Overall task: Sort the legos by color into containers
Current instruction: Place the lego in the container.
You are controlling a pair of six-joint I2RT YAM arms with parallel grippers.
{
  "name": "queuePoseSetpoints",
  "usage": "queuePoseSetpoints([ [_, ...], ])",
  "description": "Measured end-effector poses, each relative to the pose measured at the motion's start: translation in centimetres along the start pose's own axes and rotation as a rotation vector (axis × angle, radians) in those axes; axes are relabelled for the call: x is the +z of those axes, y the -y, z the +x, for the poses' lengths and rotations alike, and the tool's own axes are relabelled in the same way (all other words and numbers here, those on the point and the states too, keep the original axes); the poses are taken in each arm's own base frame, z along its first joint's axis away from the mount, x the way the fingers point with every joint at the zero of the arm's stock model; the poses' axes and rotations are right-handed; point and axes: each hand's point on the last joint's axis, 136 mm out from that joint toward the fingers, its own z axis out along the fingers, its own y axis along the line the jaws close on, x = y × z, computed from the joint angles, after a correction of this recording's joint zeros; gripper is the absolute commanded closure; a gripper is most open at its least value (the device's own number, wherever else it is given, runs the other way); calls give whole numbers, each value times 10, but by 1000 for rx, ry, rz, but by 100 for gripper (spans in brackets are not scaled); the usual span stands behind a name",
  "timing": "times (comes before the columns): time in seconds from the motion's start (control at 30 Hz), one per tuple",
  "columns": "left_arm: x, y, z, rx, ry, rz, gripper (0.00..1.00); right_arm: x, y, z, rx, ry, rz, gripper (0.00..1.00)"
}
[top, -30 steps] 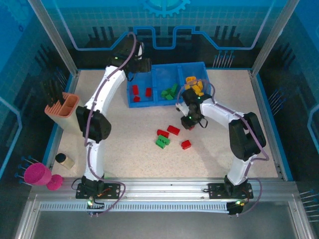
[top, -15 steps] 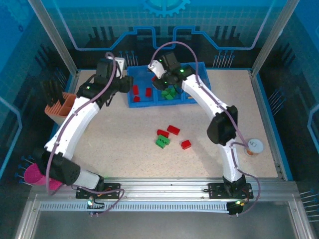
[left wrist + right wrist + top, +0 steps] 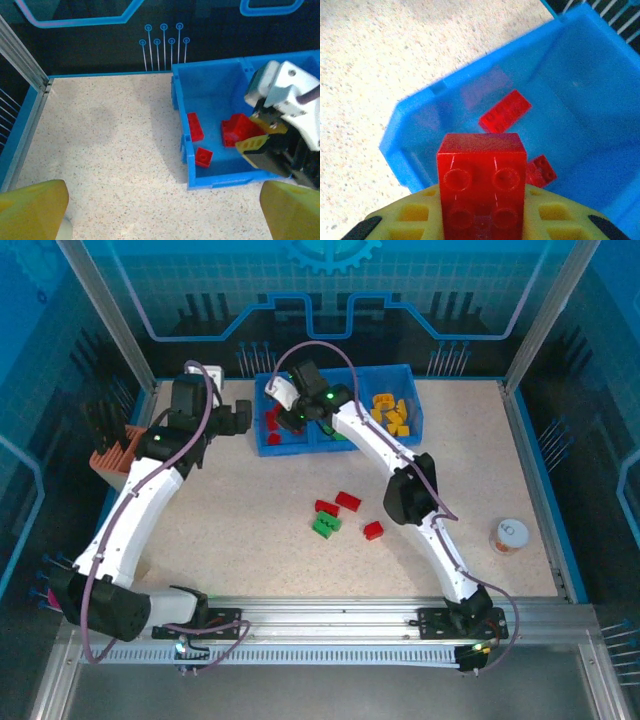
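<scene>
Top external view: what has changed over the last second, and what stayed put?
The right gripper, now shut on a red brick, swung from mid-table beside the loose bricks to above the left compartment of the tray, where other red bricks lie. The left gripper drew back from that compartment to the table left of the tray; its jaws stand wide open. The four loose bricks and the tray stayed put.

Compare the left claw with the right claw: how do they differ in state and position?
The left claw stands wide open and empty; the right claw is shut on a red brick. The left claw hangs over bare table beside the blue tray; the right claw hangs over the tray's end compartment, where other red bricks lie. Both have yellow fingers.
</scene>
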Motion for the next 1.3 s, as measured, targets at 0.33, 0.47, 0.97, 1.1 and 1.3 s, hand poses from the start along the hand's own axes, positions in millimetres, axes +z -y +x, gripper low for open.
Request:
queuePoseSetpoints([
  [0.33,-13,-15,-7,-87,41,4,1,31,-2,-13,-71,74,51,63],
  [0.47,-22,-15,1,-85,56,22,1,48,4,-7,-82,78,90,62],
  [0.97,-42,11,-7,-68,150,205,1,70,12,1,-47,93,135,55],
  [1.1,-45,12,-10,-74,162,216,1,70,12,-1,-48,101,138,55],
  [1.3,-46,23,-5,-69,139,277,9,64,12,-2,-45,99,121,57],
])
